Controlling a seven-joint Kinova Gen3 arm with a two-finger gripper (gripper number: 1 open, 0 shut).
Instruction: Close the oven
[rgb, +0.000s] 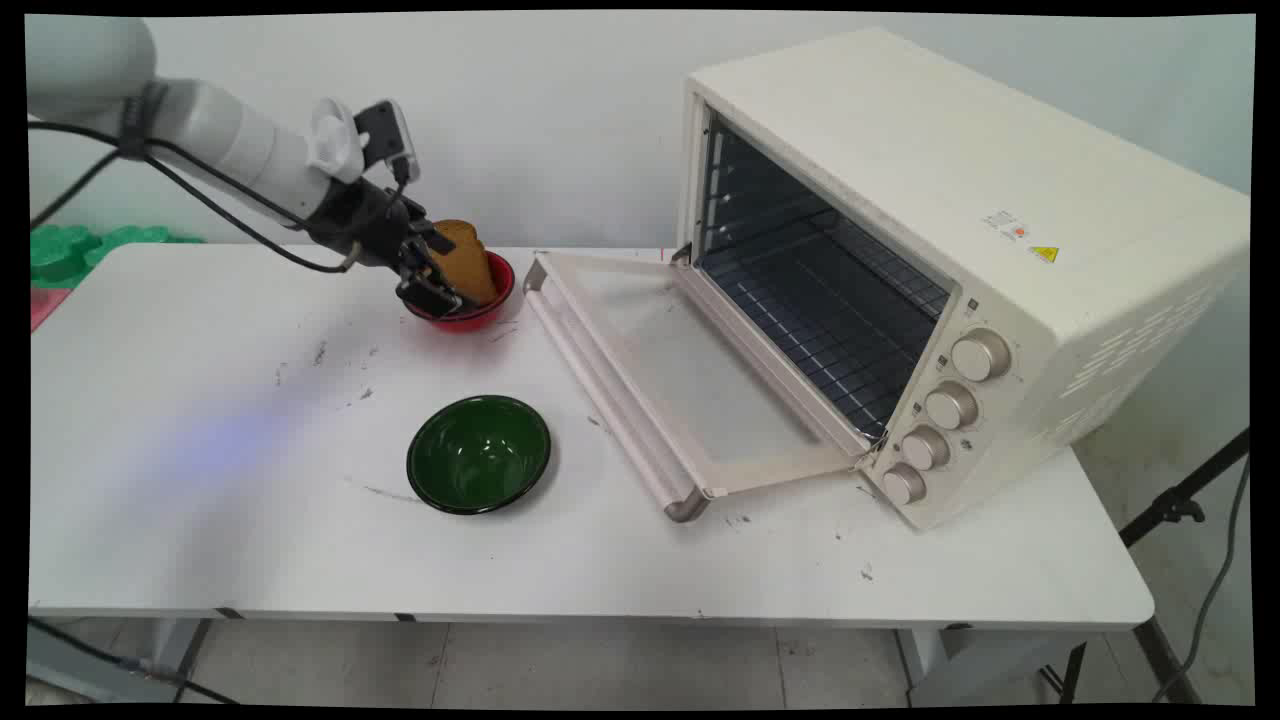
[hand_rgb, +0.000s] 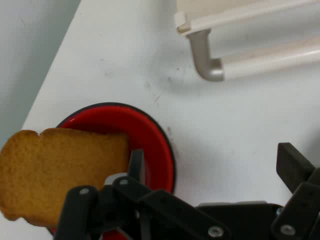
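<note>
Black two-finger gripper (rgb: 437, 283) at round red bowl (rgb: 492, 307), fingers spread — one finger (hand_rgb: 136, 165) against golden-brown toast slice (rgb: 466, 262), nothing pinched. Toast leans in bowl, far-left table area. Glossy dark-green bowl (rgb: 478, 454) nearer camera; cream toaster oven (rgb: 960, 250) right — door (rgb: 680, 380) folded down.

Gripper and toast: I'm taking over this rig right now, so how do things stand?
Gripper: open, holding nothing, low over the red bowl.
Toast: leaning in the red bowl, beside one finger, not between the two; contact unclear.
Green bowl: empty, nearer the table's front.
Oven: at the right, door folded down, rack bare.
</note>
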